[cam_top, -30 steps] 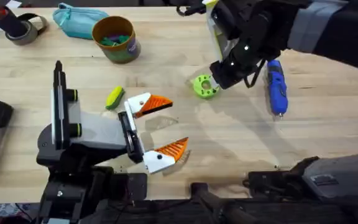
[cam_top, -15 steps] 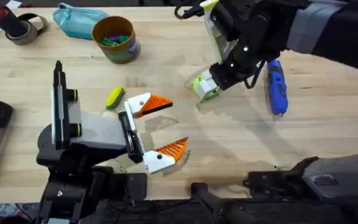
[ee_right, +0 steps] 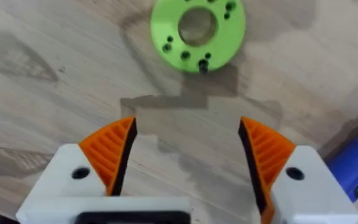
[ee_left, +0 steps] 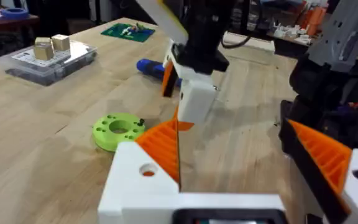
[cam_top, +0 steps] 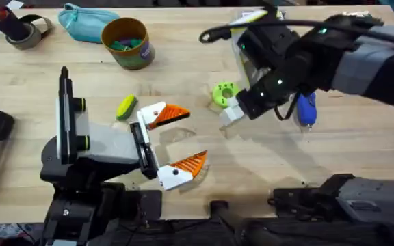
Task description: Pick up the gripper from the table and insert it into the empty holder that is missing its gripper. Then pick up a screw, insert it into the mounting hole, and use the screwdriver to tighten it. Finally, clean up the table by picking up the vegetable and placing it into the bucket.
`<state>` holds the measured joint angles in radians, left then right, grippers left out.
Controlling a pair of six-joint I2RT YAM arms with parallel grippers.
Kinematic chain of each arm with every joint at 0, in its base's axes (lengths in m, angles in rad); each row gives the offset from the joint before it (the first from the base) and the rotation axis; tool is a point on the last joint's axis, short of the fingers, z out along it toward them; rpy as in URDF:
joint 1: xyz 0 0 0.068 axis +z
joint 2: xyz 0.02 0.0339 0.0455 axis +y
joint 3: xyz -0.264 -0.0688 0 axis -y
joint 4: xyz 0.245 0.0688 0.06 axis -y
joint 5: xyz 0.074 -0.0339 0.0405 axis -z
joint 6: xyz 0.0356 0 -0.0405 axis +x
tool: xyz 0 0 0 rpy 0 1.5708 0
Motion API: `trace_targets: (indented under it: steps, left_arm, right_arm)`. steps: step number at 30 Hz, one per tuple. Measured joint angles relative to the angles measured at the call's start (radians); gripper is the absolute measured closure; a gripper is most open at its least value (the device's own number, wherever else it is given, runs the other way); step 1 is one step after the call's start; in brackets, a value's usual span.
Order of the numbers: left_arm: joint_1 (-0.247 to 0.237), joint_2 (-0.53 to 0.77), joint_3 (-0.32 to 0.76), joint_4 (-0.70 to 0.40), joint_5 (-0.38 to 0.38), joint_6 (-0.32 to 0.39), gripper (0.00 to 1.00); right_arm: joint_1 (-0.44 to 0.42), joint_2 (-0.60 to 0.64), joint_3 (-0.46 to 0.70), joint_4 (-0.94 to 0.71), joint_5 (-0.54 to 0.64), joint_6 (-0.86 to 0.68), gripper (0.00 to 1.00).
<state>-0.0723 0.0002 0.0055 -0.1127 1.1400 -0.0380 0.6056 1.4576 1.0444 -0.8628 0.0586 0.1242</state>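
The lime-green gripper piece (cam_top: 224,93) lies flat on the table, also seen as the green ring (ee_right: 197,28) (ee_left: 118,130). My right gripper (cam_top: 234,111) (ee_right: 188,152) hovers just in front of it, open and empty. The blue screwdriver (cam_top: 307,107) lies beside it, partly under the right arm. My left gripper (cam_top: 182,139) (ee_left: 241,162) rests open near the table's front. The yellow vegetable (cam_top: 126,107) lies just behind its far finger. The ochre bucket (cam_top: 127,42) stands at the back left. The holder is out of view, and the black screw stands in the green piece.
A teal pouch (cam_top: 87,22) and a tape roll (cam_top: 22,31) lie at the back left. A clear box with small blocks (ee_left: 48,56) and a green mat (ee_left: 128,31) sit beyond the screwdriver. Bare wood lies between the two grippers.
My right gripper came over the green piece, then pulled back toward the table's front. The piece lies uncovered in about the same spot. The left arm has not moved.
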Motion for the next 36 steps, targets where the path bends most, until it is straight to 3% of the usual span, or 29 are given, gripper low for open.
trace_targets:
  steps: [14,29,36]
  left_arm:
    - [0.0,0.0,0.0,0.0,0.0,0.0,0.014]
    - [0.0,0.0,0.0,0.0,0.0,0.0,0.014]
    - [0.0,0.0,0.0,0.0,0.0,0.0,0.014]
  right_arm:
    - [-0.022,0.005,-0.015,0.062,0.0,0.009,0.009]
    - [-0.066,0.134,0.018,0.129,0.0,0.001,0.01]
    - [-0.066,0.144,0.029,0.15,0.0,-0.002,0.121]
